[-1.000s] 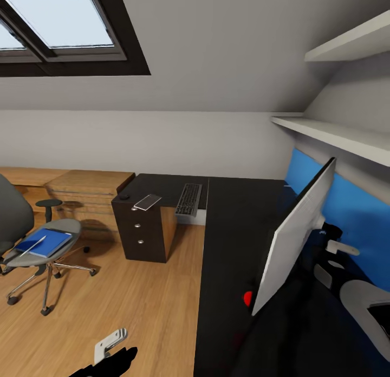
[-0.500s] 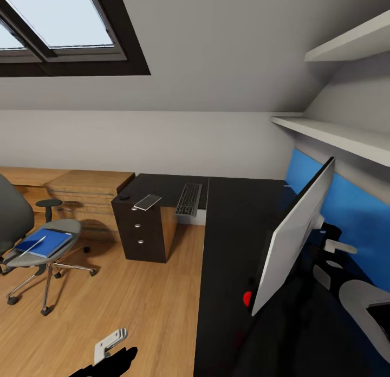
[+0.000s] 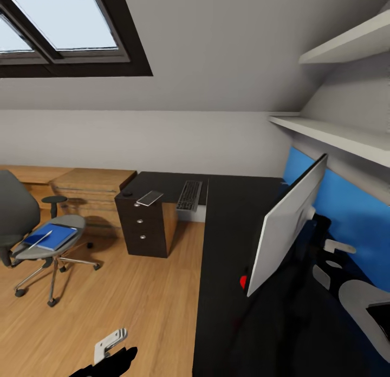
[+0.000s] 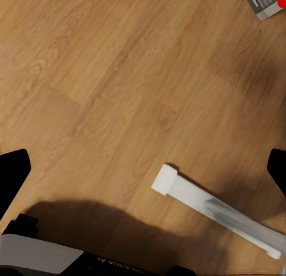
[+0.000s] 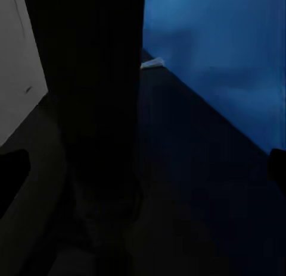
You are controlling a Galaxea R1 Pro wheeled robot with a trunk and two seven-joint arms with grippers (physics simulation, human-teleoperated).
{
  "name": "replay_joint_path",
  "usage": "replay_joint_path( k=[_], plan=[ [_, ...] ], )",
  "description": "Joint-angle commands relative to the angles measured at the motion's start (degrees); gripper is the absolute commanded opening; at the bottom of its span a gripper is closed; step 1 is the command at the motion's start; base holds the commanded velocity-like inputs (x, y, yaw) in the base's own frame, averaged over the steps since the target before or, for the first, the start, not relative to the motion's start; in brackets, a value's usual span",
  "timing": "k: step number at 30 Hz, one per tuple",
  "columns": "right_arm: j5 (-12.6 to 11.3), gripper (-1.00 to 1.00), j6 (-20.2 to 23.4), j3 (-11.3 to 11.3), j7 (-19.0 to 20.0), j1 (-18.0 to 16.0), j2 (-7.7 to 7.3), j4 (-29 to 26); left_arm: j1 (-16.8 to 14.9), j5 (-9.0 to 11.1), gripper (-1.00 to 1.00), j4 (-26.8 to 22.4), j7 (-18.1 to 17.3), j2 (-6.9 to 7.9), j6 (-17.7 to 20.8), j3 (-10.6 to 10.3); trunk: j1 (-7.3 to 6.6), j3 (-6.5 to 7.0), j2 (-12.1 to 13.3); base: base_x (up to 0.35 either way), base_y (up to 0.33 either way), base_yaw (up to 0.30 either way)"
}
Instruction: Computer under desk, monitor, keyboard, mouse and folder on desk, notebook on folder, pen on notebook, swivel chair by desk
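The monitor stands on the black desk, its silver-white back towards me and a red dot at its lower corner. On the desk's far part lie the keyboard, a thin grey notebook and the small black mouse. At the left, the swivel chair carries the blue folder, with the pen lying across it. My right gripper is open behind the monitor, its dark stand ahead. Over the wooden floor my left gripper hangs open. A corner of the grey computer shows there.
Black drawers with silver knobs stand under the desk's far end, beside light wooden cabinets. A blue panel backs the desk under white shelves. A white bar stands on the floor below my left gripper.
The whole picture has shifted, so the camera has moved. Both arms keep their places in the view, while the monitor now shows a little farther left and higher against my right arm.
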Motion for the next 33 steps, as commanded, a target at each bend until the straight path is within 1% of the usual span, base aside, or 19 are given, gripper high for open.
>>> replay_joint_path(
  k=[1, 7, 16, 22, 28, 30, 32, 33],
  plan=[
    [-0.50, 1.00, -0.12, 0.50, -0.15, -0.03, -0.01, 0.01, 0.00, 0.60, 1.00, -0.10, 0.56, 0.06, 0.04, -0.12, -0.03, -0.06, -0.04, -0.332, 0.068, 0.000],
    [-0.50, 1.00, -0.12, 0.50, -0.15, -0.03, 0.11, 0.01, 0.00, 0.59, 1.00, -0.10, 0.56, 0.08, 0.04, -0.12, -0.03, -0.06, -0.04, -0.324, 0.139, 0.000],
    [-0.56, 1.00, 0.00, 0.68, -0.20, -0.03, 0.62, -0.35, 0.00, 0.61, 1.00, -0.10, 0.56, 0.08, 0.04, -0.12, -0.03, -0.06, -0.04, -0.287, 0.207, 0.000],
    [-0.51, 1.00, 0.08, 0.74, -0.31, -0.03, 1.47, -0.49, 0.00, 0.64, 1.00, -0.10, 0.56, 0.08, 0.04, -0.12, -0.03, -0.06, -0.04, -0.273, 0.227, 0.000],
    [-0.60, 1.00, 0.37, 0.82, -0.27, -0.03, 1.76, -0.53, 0.00, 0.60, 1.00, -0.10, 0.56, 0.08, 0.04, -0.12, -0.03, -0.06, -0.04, -0.267, 0.229, 0.000],
    [-0.63, 1.00, 0.79, 0.83, -0.26, -0.03, 1.91, -0.56, 0.00, 0.60, 1.00, -0.10, 0.58, 0.08, 0.04, -0.17, -0.03, -0.06, -0.04, -0.215, 0.187, 0.000],
    [-0.65, 1.00, 2.46, 0.79, -0.25, -0.03, 2.31, -0.98, 0.00, 0.60, 1.00, -0.10, 0.61, 0.08, 0.04, -0.24, -0.03, -0.06, -0.04, -0.113, 0.098, 0.000],
    [-0.68, 1.00, 4.29, 0.69, -0.25, -0.03, 2.55, -1.97, 0.00, 0.60, 1.00, -0.09, 0.67, 0.08, 0.04, -0.26, -0.03, -0.06, -0.04, -0.064, 0.056, 0.000]
  ],
)
